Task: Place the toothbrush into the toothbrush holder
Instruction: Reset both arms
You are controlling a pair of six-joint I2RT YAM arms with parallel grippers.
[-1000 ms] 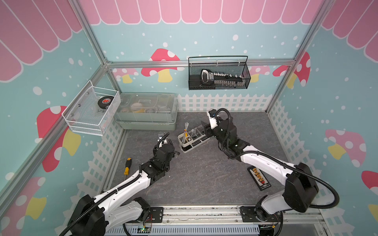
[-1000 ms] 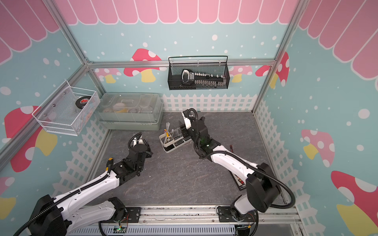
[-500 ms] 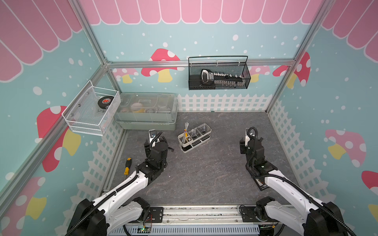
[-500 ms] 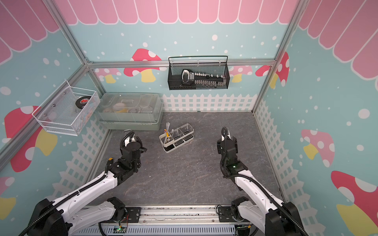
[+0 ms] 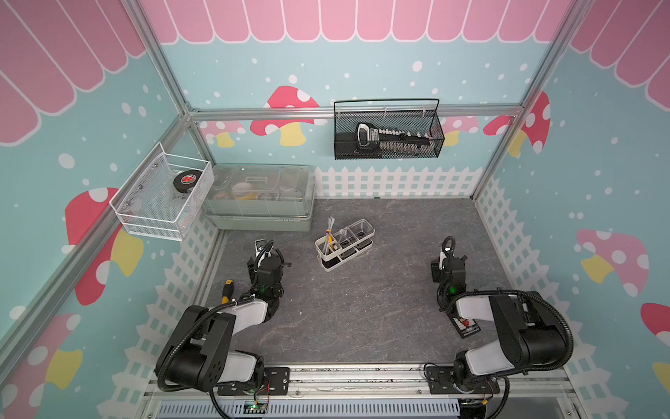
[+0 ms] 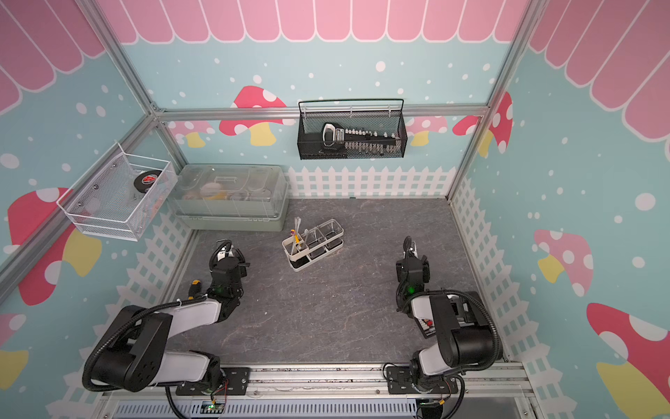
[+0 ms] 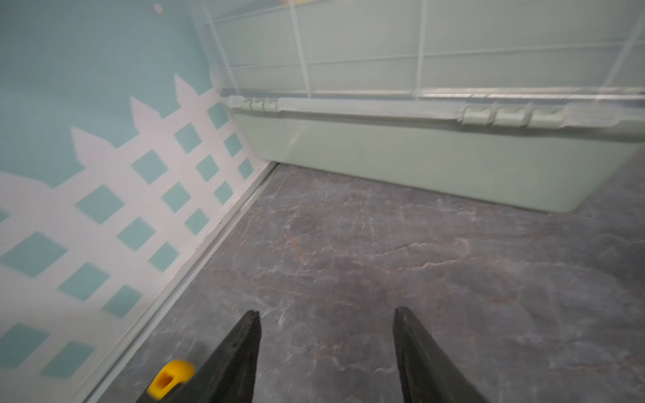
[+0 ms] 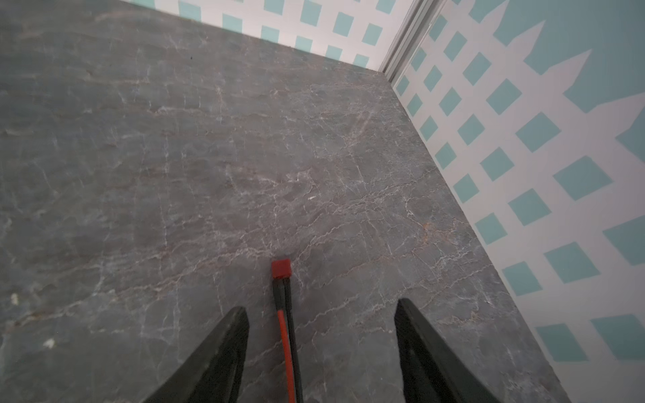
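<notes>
The off-white toothbrush holder (image 5: pixel 344 250) (image 6: pixel 312 254) stands on the grey floor, mid-back, in both top views. A toothbrush (image 5: pixel 329 232) (image 6: pixel 296 234) stands upright in its slotted end section, beside thin white sticks; the two clear cups look empty. My left gripper (image 7: pixel 326 314) is open over bare floor and faces the grey-green box, far left of the holder. My right gripper (image 8: pixel 321 310) is open near the right wall, with nothing gripped. Both arms are folded back, well apart from the holder.
A clear-lidded grey-green box (image 5: pixel 259 197) (image 7: pixel 419 153) sits at the back left. A yellow-and-black screwdriver (image 5: pixel 227 292) (image 7: pixel 171 378) lies by the left wall. A thin red-and-black strip (image 8: pixel 282 279) lies on the floor below the right jaws. A black card (image 5: pixel 467 326) lies under the right arm. Wire baskets hang on the walls.
The right gripper has left the holder and drawn back to the right side. The left arm has pulled back toward the left wall. Both jaws stand a little wider.
</notes>
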